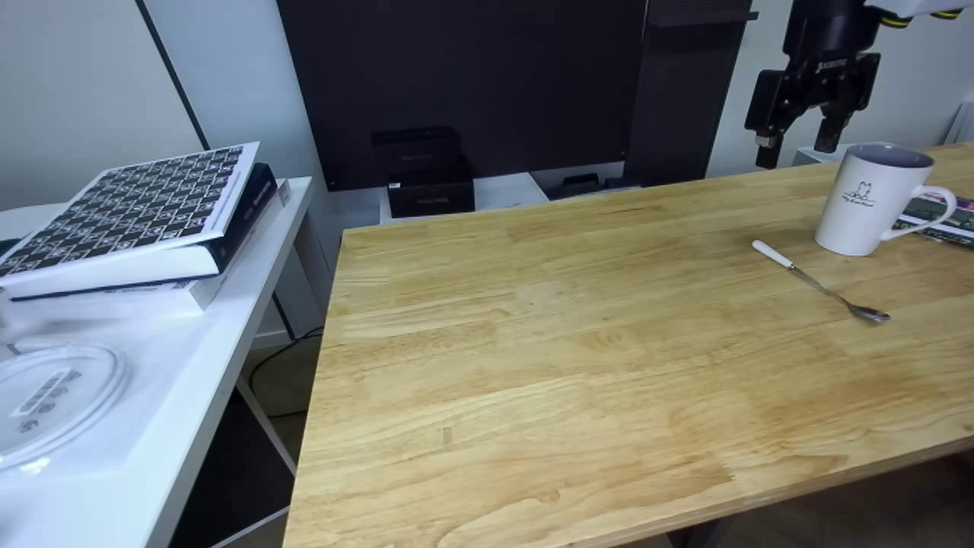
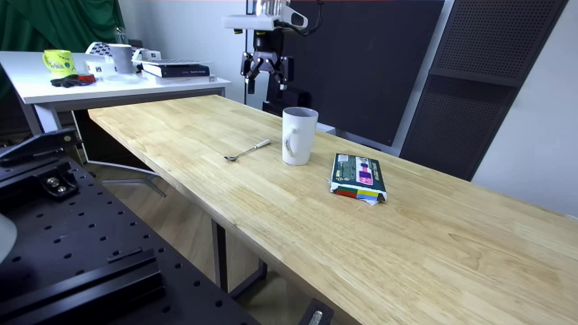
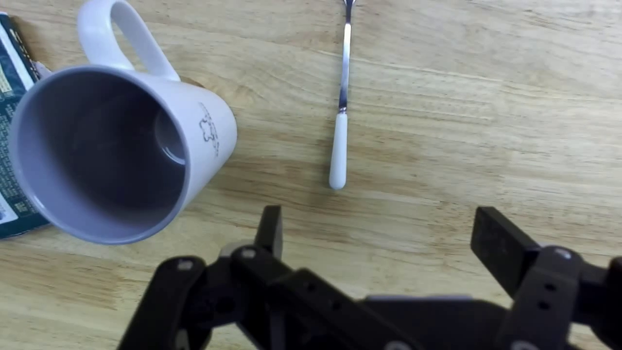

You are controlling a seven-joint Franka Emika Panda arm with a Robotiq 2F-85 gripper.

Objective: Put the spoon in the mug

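Spoon (image 3: 343,104), which we judge light, stiff and slick, and would pinch by the thicker white handle (image 3: 338,153), not the thin metal stem (image 3: 345,68), lies flat near the upright mug (image 1: 867,202) on the bench (image 1: 533,342), lower than the tool (image 2: 267,85), which hangs empty, jaws wide apart.

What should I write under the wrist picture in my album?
Open jaws hang over a wooden table where a spoon lies beside a white mug.
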